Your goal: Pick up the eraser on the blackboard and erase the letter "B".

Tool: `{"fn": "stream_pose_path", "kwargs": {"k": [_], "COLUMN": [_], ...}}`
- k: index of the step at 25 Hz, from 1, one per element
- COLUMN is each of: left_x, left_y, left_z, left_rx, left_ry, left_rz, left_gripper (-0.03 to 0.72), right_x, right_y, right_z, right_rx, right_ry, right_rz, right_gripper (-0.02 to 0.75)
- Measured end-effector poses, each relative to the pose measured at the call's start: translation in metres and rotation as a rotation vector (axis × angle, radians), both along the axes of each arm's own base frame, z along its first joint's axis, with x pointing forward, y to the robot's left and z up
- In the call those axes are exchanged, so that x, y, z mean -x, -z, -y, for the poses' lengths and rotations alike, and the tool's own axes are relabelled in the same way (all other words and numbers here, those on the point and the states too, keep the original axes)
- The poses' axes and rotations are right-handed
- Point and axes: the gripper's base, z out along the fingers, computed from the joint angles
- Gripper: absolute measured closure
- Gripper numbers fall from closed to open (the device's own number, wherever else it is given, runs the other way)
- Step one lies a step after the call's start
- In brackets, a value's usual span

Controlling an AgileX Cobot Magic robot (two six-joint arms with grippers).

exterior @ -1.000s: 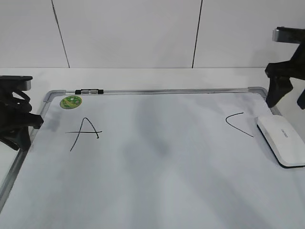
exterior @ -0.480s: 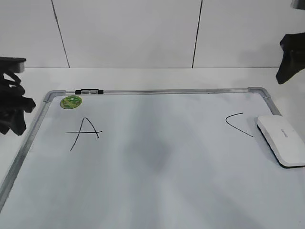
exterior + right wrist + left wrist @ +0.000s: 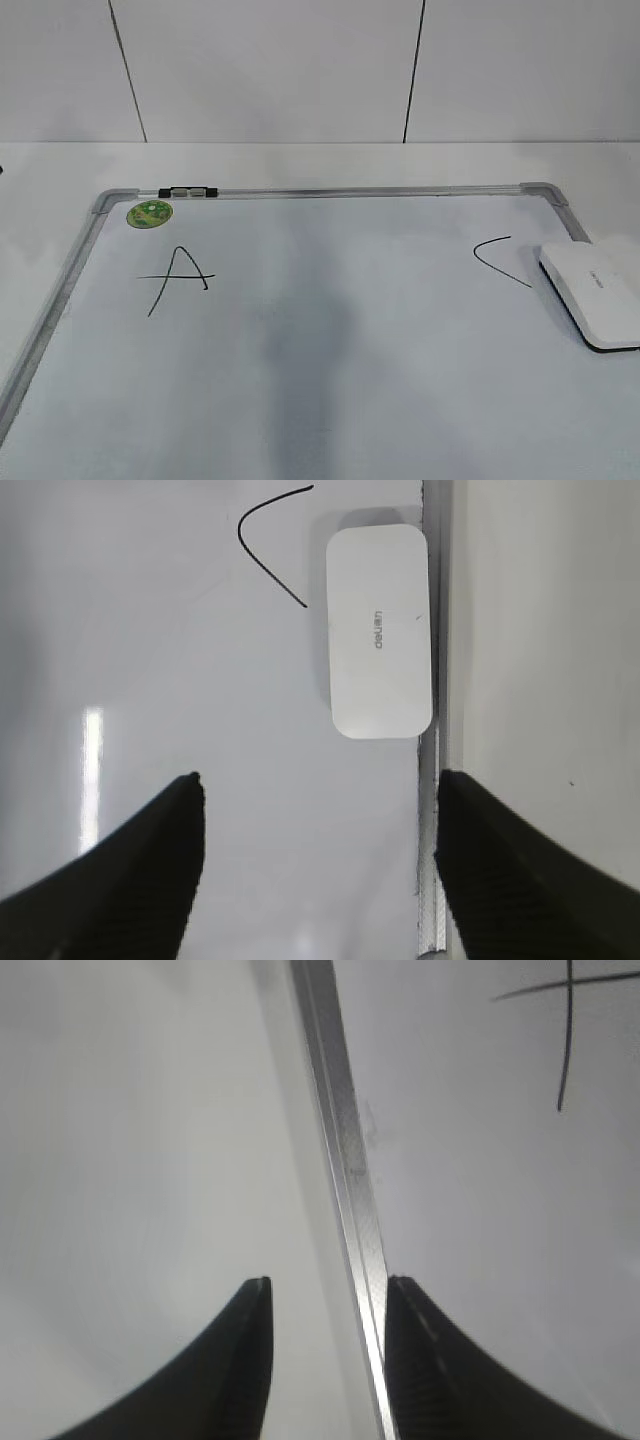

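Note:
The white eraser [image 3: 590, 295] lies on the blackboard [image 3: 360, 191] against its right frame, beside the black "C" [image 3: 500, 258]. The black "A" [image 3: 175, 278] is at the left under the green sticker [image 3: 149, 212]. No letter "B" shows; only a faint grey smear lies mid-board. Neither gripper shows in the exterior view. My right gripper [image 3: 320, 780] is open and empty, above the board and short of the eraser [image 3: 380, 630]. My left gripper [image 3: 328, 1290] is open and empty, straddling the board's left frame [image 3: 345, 1160].
A black clip [image 3: 187, 190] sits on the board's top frame. White tabletop surrounds the board, with a white panelled wall behind. A stroke of the "A" [image 3: 565, 1030] shows at the top right of the left wrist view.
Both arms have drawn back from the board's left and right edges and left the exterior view. The eraser has not moved.

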Motion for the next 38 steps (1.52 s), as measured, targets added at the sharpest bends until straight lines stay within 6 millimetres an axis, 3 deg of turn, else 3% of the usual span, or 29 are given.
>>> {"fn": "stream_pose_path", "kwargs": {"k": [5,11,20,24,28,38], "left_x": [0.028,0.086,0.178,0.217,0.249,0.295], "left_y": [-0.038,-0.068,-0.091,-0.088,-0.073,-0.013], "left_z": [-0.003,-0.009,-0.019,-0.024,-0.027,-0.031], "left_rx": [0.017,0.033,0.057,0.067,0.076,0.102], "left_ry": [0.0,0.001,0.003,0.003,0.004,0.006], "left_rz": [0.115,0.243,0.458,0.549,0.612,0.699], "left_gripper": [0.4,0.4,0.4,0.401,0.402,0.441], "right_x": [0.05,0.105,0.171,0.198,0.221,0.257], "right_y": [-0.018,-0.04,-0.023,-0.004,0.018,0.057], "right_z": [0.0,-0.001,0.0,-0.001,-0.001,-0.001], "right_rx": [0.0,0.001,0.009,0.01,0.01,0.075], "right_ry": [-0.002,-0.003,-0.002,-0.002,-0.002,-0.081], "right_rz": [0.097,0.254,0.362,0.399,0.434,0.568], "right_gripper": [0.185,0.186,0.186,0.186,0.186,0.186]}}
